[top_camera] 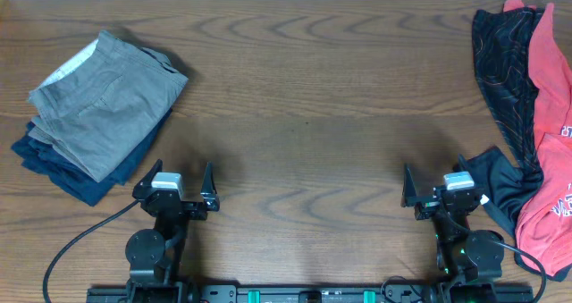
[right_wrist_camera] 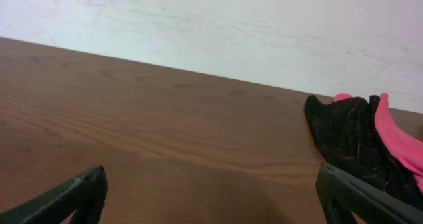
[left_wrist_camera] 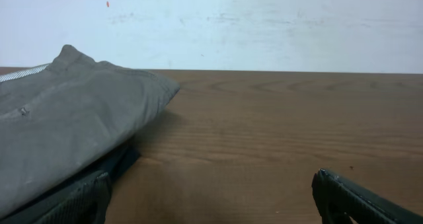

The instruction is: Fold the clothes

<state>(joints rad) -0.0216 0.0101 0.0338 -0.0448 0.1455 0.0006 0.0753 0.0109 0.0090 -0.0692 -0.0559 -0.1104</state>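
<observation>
Grey-taupe shorts [top_camera: 105,102] lie folded on top of a folded navy garment [top_camera: 71,173] at the far left of the table; they also show in the left wrist view [left_wrist_camera: 73,128]. A black-patterned garment [top_camera: 502,79] and a red garment [top_camera: 554,133] lie crumpled at the right edge; both show in the right wrist view [right_wrist_camera: 347,138]. My left gripper [top_camera: 176,180] is open and empty near the front edge, right of the stack. My right gripper [top_camera: 438,185] is open and empty, just left of the black cloth.
The wooden table [top_camera: 304,115] spans the view. A black cable [top_camera: 76,240] runs from the left gripper. A pale wall [left_wrist_camera: 264,26] stands behind the table's far edge.
</observation>
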